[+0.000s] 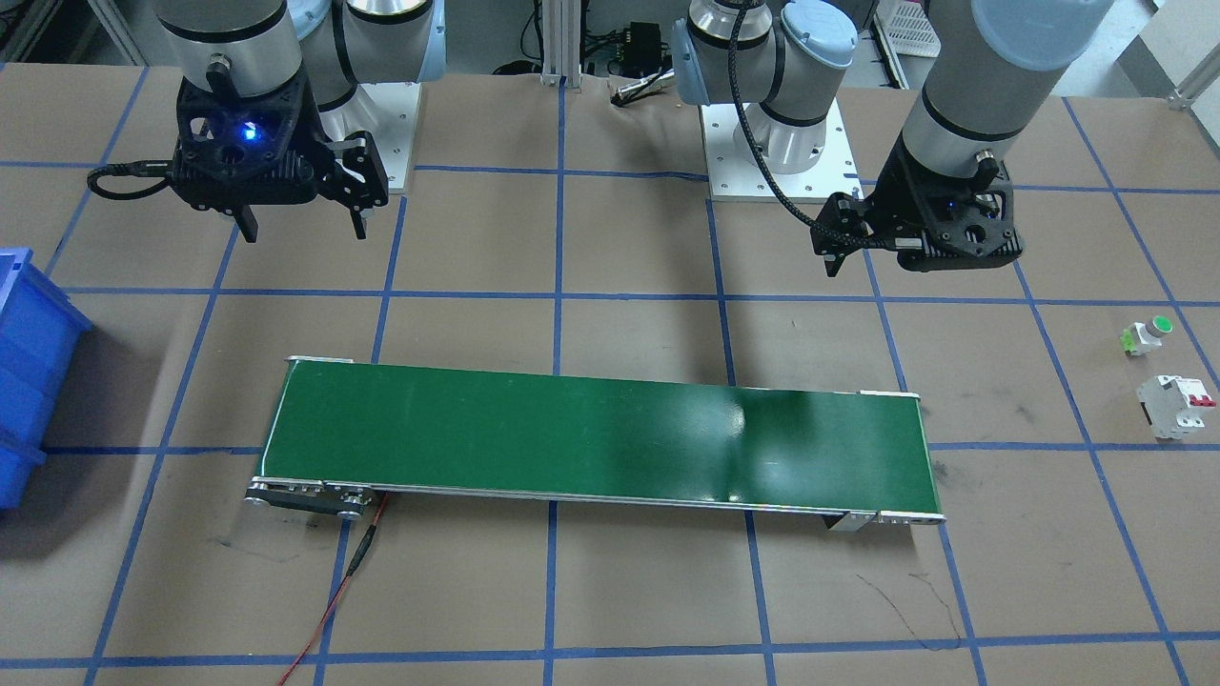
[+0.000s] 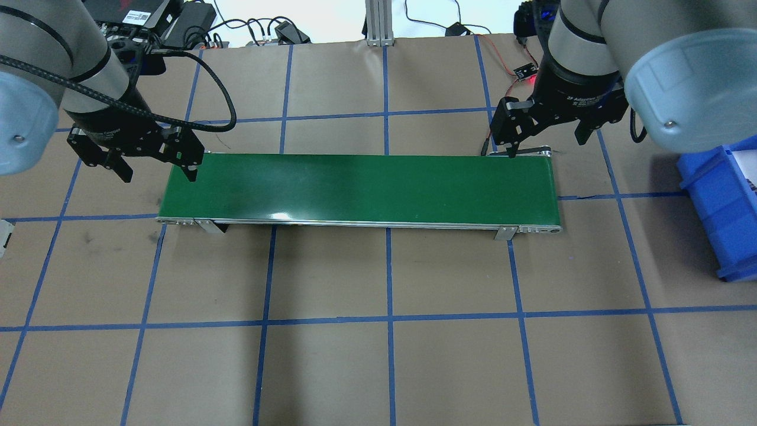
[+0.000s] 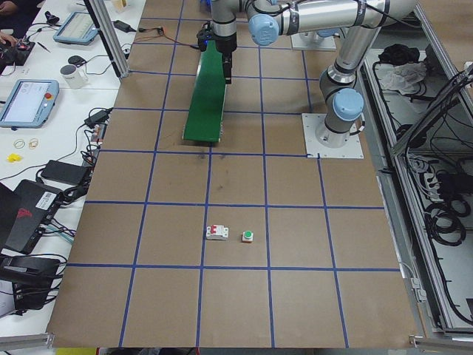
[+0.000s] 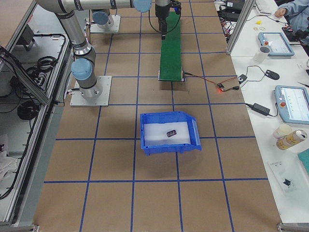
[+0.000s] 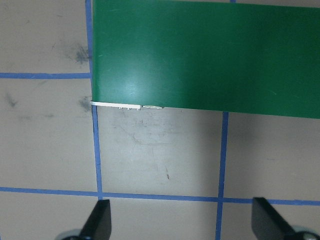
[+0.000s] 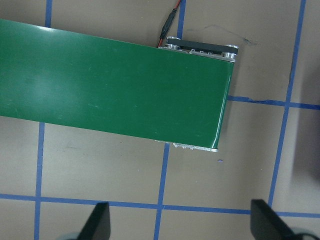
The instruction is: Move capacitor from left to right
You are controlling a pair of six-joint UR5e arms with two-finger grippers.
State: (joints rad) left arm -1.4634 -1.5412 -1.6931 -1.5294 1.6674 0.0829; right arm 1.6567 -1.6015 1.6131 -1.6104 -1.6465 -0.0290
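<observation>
Faint white print on the black body of the right gripper [image 2: 546, 145], two o'clock in the overhead view: roughly "2F Adaptive", rest blurred. White label on the black box [image 2: 141, 8] at eleven o'clock, illegible. Pale marks on the capacitor [image 4: 172, 133] in the blue bin [image 4: 166, 147], too small to read.

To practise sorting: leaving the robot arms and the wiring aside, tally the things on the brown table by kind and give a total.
Conveyor belt: 1
Blue bin: 1
Capacitor, lying in the bin: 1
White circuit breaker: 1
Green push button: 1
Total: 5
</observation>
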